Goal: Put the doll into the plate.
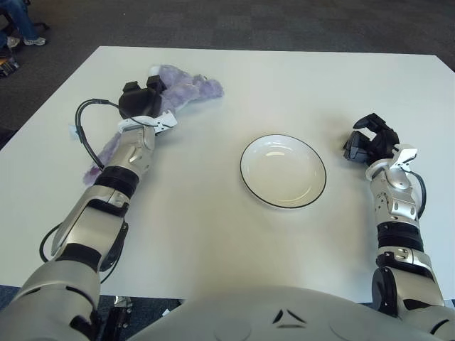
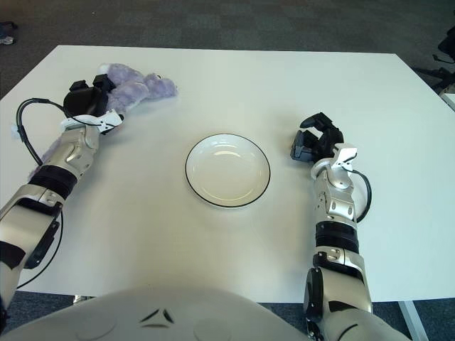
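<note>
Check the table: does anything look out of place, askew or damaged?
Nothing stands out. The purple doll lies at the far left under the left hand, the plate sits empty and level, and the right hand is beside it.

White table (image 1: 234, 78) fills most of view, surface matte, evenly lit, edges squared. Dark grey carpet floor (image 1: 249, 21) beyond far edge, faint tile pattern. Person's legs and shoes (image 1: 21, 28) at far left corner. Dark chair base (image 2: 444, 60) at far right.
</note>
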